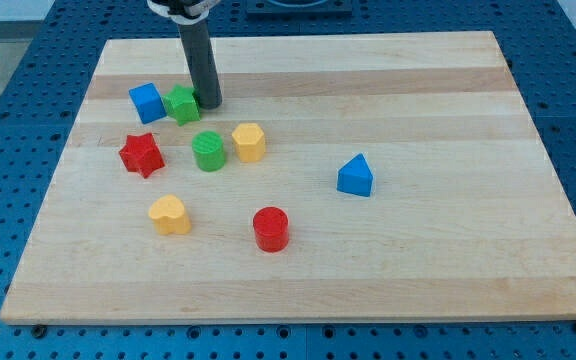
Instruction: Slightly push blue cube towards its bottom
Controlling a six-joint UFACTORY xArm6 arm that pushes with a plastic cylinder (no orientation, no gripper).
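Note:
The blue cube point(146, 102) sits near the board's upper left. A green star-like block point(181, 104) touches its right side. My tip point(209, 104) is on the board just right of the green block, touching or nearly touching it, and about a block's width right of the blue cube. The rod rises from there to the view's top.
A red star block point(141, 154), a green cylinder point(208, 151) and a yellow hexagonal block point(249, 142) lie below the cube. A yellow heart block point(169, 215), a red cylinder point(270, 229) and a blue triangular block point(355, 176) lie further down and right on the wooden board point(428, 270).

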